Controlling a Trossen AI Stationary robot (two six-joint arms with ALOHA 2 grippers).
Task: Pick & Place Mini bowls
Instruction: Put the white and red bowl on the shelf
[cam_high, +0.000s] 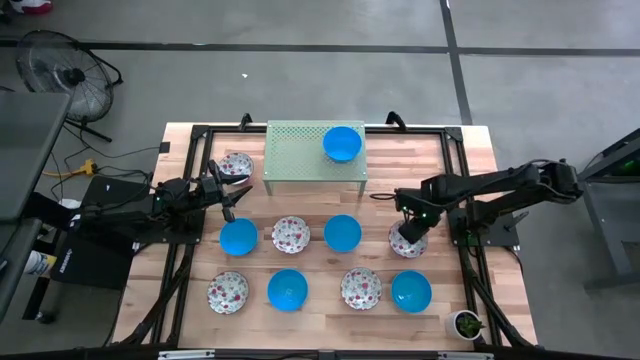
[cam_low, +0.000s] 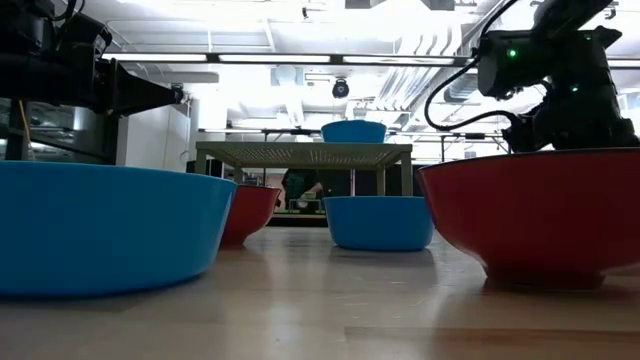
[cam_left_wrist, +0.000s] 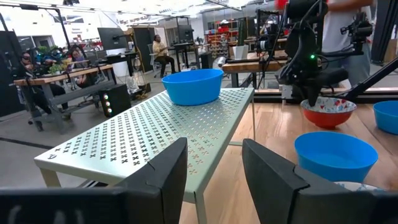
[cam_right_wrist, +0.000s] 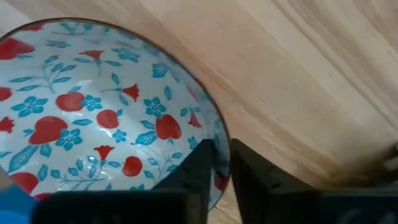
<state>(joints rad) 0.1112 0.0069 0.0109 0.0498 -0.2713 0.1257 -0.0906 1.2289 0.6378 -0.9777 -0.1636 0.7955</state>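
From above, the right gripper (cam_high: 407, 238) sits over the rim of a white round mini bowl with red floral speckles (cam_high: 402, 241), probably to lift it toward the pale green perforated metal rack (cam_high: 300, 152), where one bright blue mini bowl (cam_high: 342, 143) already rests; the left gripper (cam_high: 226, 186) waits beside the rack; in the left wrist view its fingers (cam_left_wrist: 163, 180) stand apart and hold nothing; in the right wrist view the fingers (cam_right_wrist: 198, 167) pinch the floral bowl's rim between them, one inside and one outside, nearly closed.
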